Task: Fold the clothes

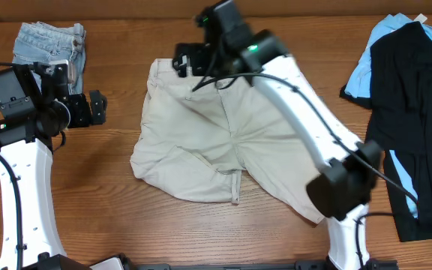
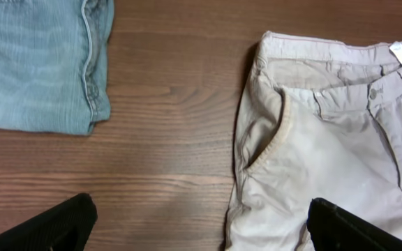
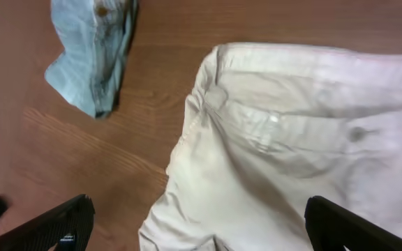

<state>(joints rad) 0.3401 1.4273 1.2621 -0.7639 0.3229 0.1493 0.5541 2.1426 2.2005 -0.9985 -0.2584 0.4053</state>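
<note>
The pale beige khaki shorts (image 1: 216, 142) lie spread flat in the middle of the table, waistband at the far side, one leg hem wrinkled at the front left. They also show in the left wrist view (image 2: 326, 139) and the right wrist view (image 3: 292, 139). My left gripper (image 1: 96, 107) is open and empty above bare wood, left of the shorts; in its own view (image 2: 201, 233) the shorts' left edge lies between its fingers. My right gripper (image 1: 189, 60) is open and empty, hovering over the waistband's left corner, as its own view (image 3: 204, 230) shows.
Folded light-blue denim shorts (image 1: 51, 45) lie at the far left, behind my left arm, also in the left wrist view (image 2: 40, 63) and the right wrist view (image 3: 93, 49). A black and sky-blue garment (image 1: 415, 112) lies along the right edge. Bare wood (image 1: 118, 202) separates them.
</note>
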